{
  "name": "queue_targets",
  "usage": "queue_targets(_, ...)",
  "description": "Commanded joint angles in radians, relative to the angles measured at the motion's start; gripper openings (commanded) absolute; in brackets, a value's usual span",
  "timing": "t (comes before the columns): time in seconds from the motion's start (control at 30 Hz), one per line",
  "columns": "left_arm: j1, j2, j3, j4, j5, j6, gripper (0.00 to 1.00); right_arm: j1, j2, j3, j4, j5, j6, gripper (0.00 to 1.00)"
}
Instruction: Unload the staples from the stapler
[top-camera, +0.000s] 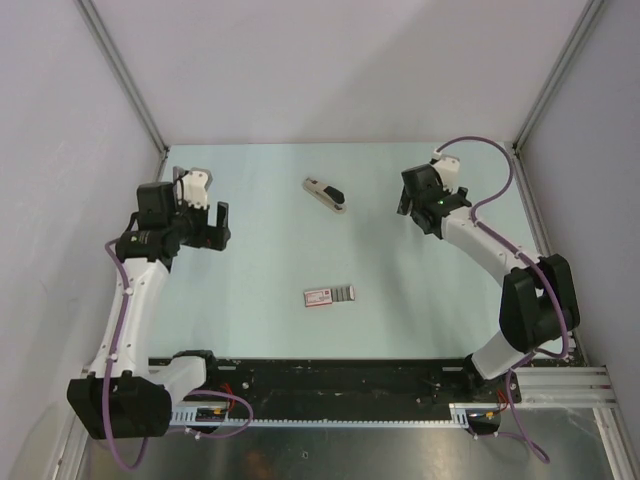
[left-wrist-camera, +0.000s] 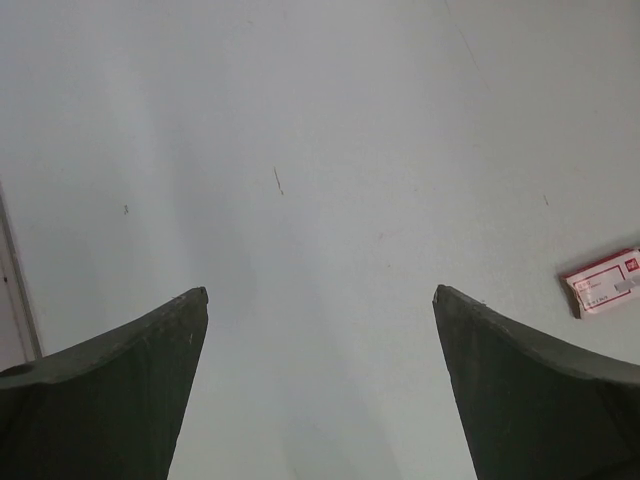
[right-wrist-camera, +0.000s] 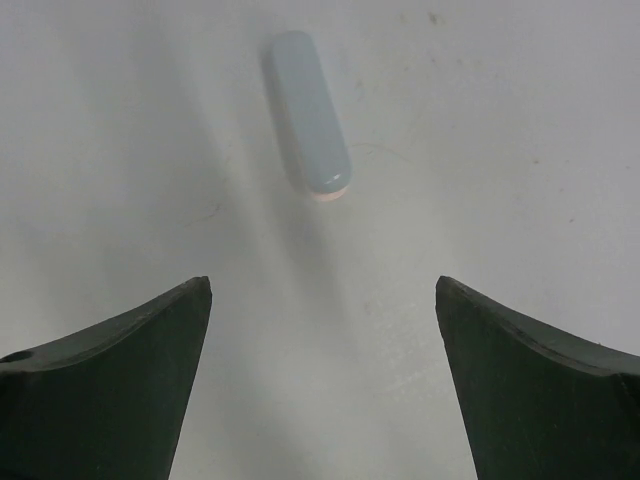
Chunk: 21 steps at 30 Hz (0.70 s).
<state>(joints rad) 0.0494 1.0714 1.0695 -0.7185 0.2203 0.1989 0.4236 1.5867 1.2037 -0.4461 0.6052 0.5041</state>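
Both my jaws are spread wide, holding nothing. Stapler (top-camera: 326, 194) sits on the bench near the far edge's middle, long axis slanting far-left to near-right. Of my 2 arms, the right jaws are nearer, stapler off to their left.

The table (top-camera: 260, 330) is a plain pale mint green with a few dark specks. The stapler (top-camera: 325, 193) is silver-grey with a black top, and the packet (top-camera: 329, 295) is red and white with a grey strip. The left arm (top-camera: 135, 300) and right arm (top-camera: 490, 250) are white with black joints and purple cables (top-camera: 490, 170), the left pincer (left-wrist-camera: 320, 292) and right pincer (right-wrist-camera: 323, 282) have dark charcoal fingers, and an oblong item (right-wrist-camera: 307, 115) is pale blue-grey with a pinkish end.
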Motion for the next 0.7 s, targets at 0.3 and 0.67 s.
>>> queue_targets(0.3, 0.01, 0.027, 0.069, -0.111, 0.045, 0.008, 0.99, -0.026, -0.01, 0.051, 0.09, 0.007, -0.089, 0.99)
queue_targets(0.67, 0.009, 0.038, 0.077, -0.147, 0.068, 0.0, 1.0, -0.068, 0.197, 0.096, 0.167, -0.008, -0.106, 0.94)
